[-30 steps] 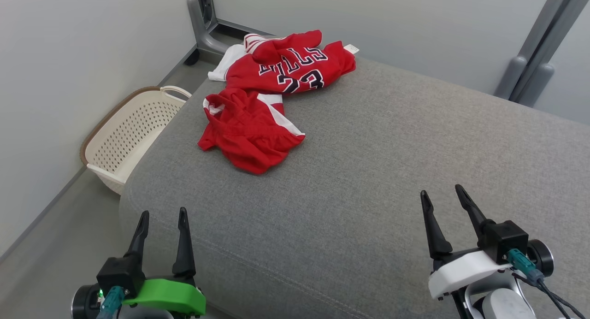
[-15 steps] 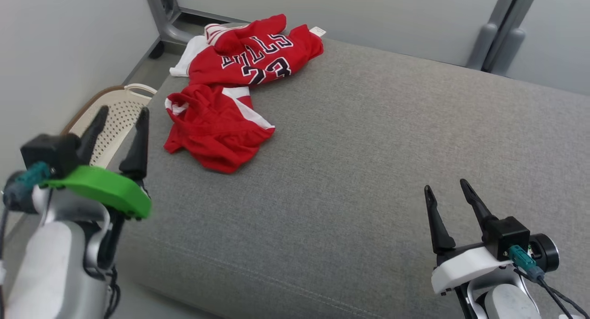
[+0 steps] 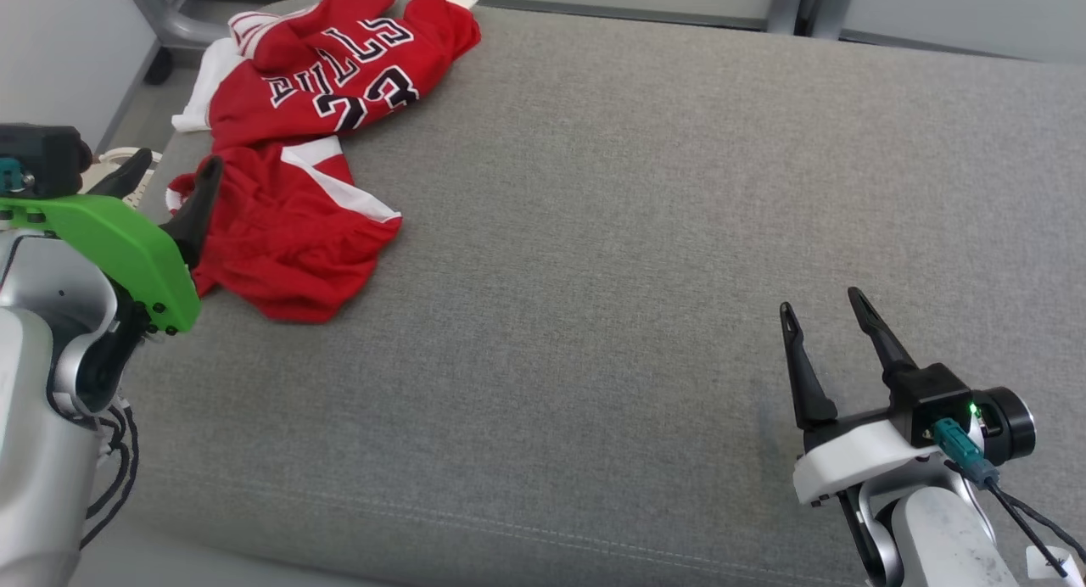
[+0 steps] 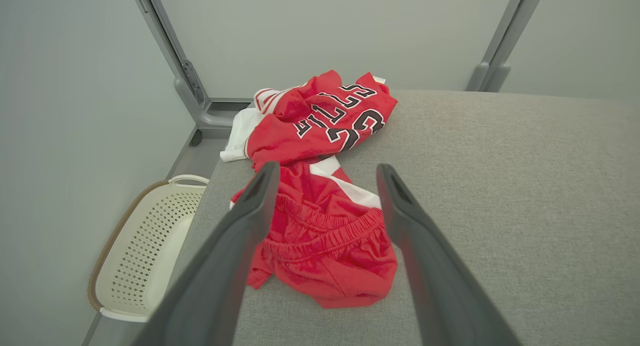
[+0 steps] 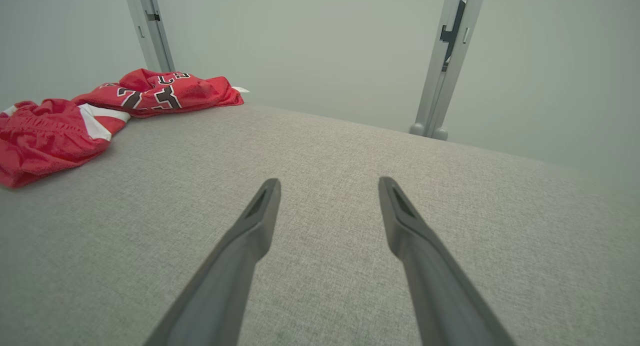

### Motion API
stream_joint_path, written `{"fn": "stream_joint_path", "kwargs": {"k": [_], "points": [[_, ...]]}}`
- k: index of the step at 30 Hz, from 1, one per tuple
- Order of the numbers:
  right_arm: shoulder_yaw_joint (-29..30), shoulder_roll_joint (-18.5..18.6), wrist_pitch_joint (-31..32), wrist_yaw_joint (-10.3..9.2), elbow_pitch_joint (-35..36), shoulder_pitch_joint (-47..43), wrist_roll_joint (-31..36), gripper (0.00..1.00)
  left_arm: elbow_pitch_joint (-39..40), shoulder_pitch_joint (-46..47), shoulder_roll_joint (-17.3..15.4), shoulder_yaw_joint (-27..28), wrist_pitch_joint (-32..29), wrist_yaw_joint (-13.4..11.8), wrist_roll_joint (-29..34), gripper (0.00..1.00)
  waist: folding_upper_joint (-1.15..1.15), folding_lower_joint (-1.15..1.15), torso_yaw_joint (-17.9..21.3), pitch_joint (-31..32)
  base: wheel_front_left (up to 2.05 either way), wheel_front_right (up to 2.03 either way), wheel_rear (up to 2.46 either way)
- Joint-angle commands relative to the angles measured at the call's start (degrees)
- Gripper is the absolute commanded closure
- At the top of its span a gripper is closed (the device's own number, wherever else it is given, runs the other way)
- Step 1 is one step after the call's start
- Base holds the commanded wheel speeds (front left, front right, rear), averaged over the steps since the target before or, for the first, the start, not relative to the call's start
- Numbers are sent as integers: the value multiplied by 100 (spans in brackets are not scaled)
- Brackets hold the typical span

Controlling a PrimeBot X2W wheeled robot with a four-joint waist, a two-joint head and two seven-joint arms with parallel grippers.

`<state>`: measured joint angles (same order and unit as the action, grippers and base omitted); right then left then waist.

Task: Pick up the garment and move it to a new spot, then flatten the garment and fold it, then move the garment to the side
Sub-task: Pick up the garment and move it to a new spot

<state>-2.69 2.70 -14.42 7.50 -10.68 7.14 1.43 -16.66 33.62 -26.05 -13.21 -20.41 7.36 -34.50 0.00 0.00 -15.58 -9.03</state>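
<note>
while the left gripper (image 3: 178, 159) hovers, fingers (image 4: 240, 236) spread, just beside the crumpled red shorts (image 3: 280, 248) on the grey cushion (image 3: 636, 231), a red 23 jersey (image 3: 331, 78) lies behind them and the right gripper (image 3: 819, 300), likewise spread, sits well apart.

A broad grey upholstered cushion (image 3: 636, 273) lies in front, its woven cloth plain and even, with a stitched seam (image 3: 509, 532) near the front edge. Pale grey walls (image 4: 325, 31) stand behind it and to the left, smooth and bare, under soft, even light that casts only faint shadows. Two grey metal posts rise against the back wall: a left post (image 4: 167, 51), whose foot bends along the floor, and a right post (image 4: 502, 41). A small dark thing at the left foot may be a caster (image 4: 193, 137). The floor (image 4: 195, 161) is grey. A cream perforated basket (image 4: 150, 226) with a brown rim stands on it, just beside the cushion's left edge.
</note>
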Motion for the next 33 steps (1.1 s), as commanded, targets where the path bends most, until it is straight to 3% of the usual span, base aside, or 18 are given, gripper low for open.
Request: {"fn": "stream_joint_path", "kwargs": {"k": [1, 9, 14, 20, 30, 32, 33], "points": [[41, 21, 17, -2, 56, 124, 87, 0, -105, 179, -118, -78, -21, 14, -61, 0, 0, 0, 408, -455, 0, 0, 0], [50, 29, 111, -2, 284, 355, 219, 0, -837, 558, -523, -256, -72, 14, -259, 0, 0, 0, 820, -1168, 0, 0, 0], [126, 81, 132, -2, 357, 400, 258, 0, -903, 654, -764, -591, -313, 14, -569, 0, 0, 0, 924, -1452, 0, 0, 0], [144, 108, 131, -2, 431, 426, 276, 0, -844, 730, -878, -1016, -310, 14, -941, 0, 0, 0, 958, -1653, 0, 0, 0], [47, 101, 119, -2, 433, 597, 264, 0, -1111, 888, -1116, -1517, -378, 14, -995, 0, 0, 0, 1086, -1920, 0, 0, 0], [58, 93, 103, -2, 410, 607, 262, 0, -1185, 903, -1160, -1617, -459, 14, -1022, 29, 0, 0, 1103, -1934, 0, 0, 0], [75, 92, 93, -2, 394, 608, 261, 0, -1216, 912, -1196, -1658, -515, 14, -1042, 51, 0, 0, 1108, -1932, 0, 0, 0]]}}
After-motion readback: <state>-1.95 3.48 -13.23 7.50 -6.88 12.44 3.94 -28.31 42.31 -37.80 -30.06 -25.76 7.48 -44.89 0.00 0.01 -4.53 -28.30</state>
